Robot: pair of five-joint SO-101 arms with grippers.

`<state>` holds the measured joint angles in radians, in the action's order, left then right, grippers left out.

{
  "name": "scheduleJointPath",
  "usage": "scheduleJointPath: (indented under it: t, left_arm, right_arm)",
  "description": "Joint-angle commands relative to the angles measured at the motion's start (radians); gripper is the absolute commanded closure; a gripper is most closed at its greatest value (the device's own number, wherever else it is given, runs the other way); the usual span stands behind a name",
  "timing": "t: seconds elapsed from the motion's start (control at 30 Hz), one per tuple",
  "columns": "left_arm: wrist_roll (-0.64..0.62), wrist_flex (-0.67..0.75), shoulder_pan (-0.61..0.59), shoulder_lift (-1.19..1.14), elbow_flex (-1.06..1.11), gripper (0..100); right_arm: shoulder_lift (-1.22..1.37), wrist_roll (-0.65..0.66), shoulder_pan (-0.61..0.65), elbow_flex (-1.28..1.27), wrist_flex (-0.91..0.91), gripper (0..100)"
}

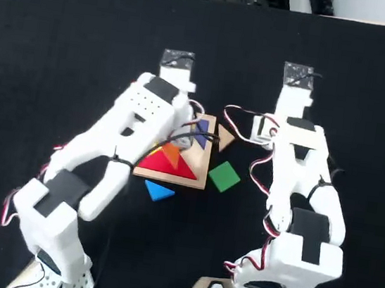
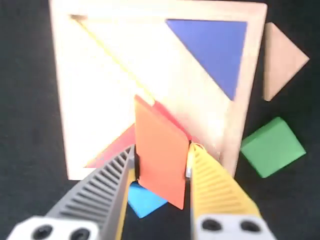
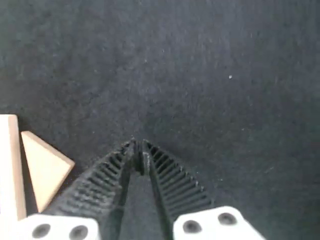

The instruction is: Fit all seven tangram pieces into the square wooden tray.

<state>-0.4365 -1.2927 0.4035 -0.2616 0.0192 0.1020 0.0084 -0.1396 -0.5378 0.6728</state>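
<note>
Left gripper [image 2: 161, 150] clamps a flat orange piece [image 2: 160, 135], which hides part of the red triangle [image 2: 112, 150] in the square wooden tray [image 2: 57, 100] beyond. Right gripper [image 3: 137, 150] has its jaws together over black cloth [image 3: 200, 60], beside a tan wooden triangle [image 3: 42, 167].

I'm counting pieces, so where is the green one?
In the high view the green square lies on the table just right of the wooden tray, below the tan triangle.
</note>
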Motion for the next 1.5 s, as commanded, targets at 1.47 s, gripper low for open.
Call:
scheduleJointPath:
  t: [1.47]
  left_arm:
    - [0.095,-0.201,-0.171,-0.015,-0.214,78]
  right_arm:
    - [-0.015,-0.011,-0.041,0.073,0.002,98.7]
